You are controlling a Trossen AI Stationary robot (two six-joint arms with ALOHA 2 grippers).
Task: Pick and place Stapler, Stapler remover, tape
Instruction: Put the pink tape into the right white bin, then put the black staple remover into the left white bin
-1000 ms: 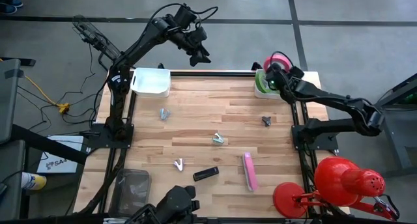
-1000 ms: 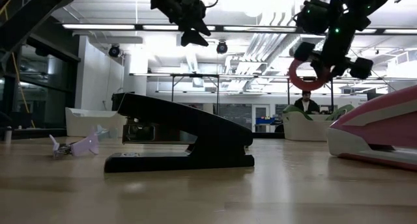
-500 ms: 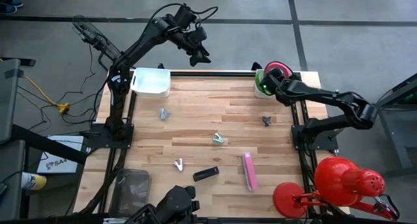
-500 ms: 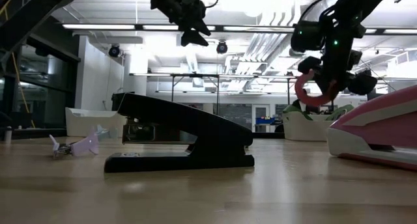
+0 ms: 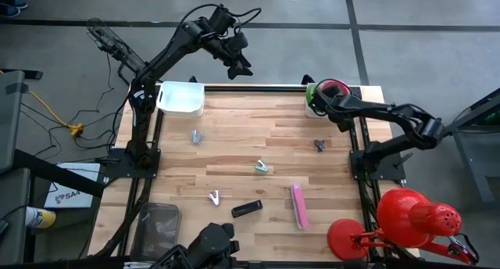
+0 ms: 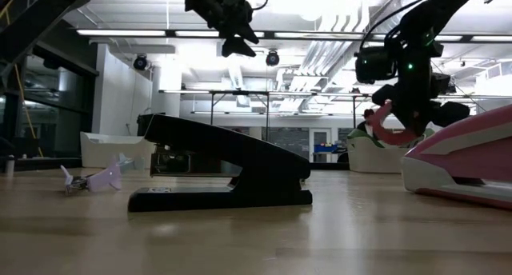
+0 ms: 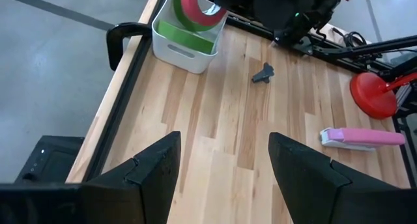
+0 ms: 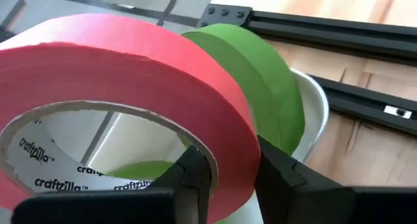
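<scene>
- From my seat, the left gripper (image 5: 240,64) hangs above the far edge of the table (image 5: 234,156), off at about 12 o'clock from the table's middle; its fingers stand apart with nothing between them, as the left wrist view shows.
- A white bin (image 5: 181,98) sits in the far left corner, around 10 o'clock.
- The black stapler (image 5: 247,209) lies near the front edge at 6 o'clock, the pink stapler (image 5: 298,205) just to its 3 o'clock side.
- Staple removers lie scattered: one (image 5: 196,136) near the white bin, one (image 5: 262,167) mid-table, one (image 5: 214,197) towards the front, a dark one (image 5: 319,145) at 3 o'clock.
- The right gripper (image 5: 323,98) is clamped on the pink tape roll (image 8: 117,81); the roll's inner core reads "craftzilla".
- A green tape roll (image 8: 260,81) already sits in the right white bin (image 7: 186,45) at 2 o'clock, and the pink roll hangs partly into it.
- Compared with a second ago, the right arm has lowered the pink roll from above the bin down into its opening; the left arm has not moved.
- A red lamp (image 5: 410,218) stands off the front right corner.
</scene>
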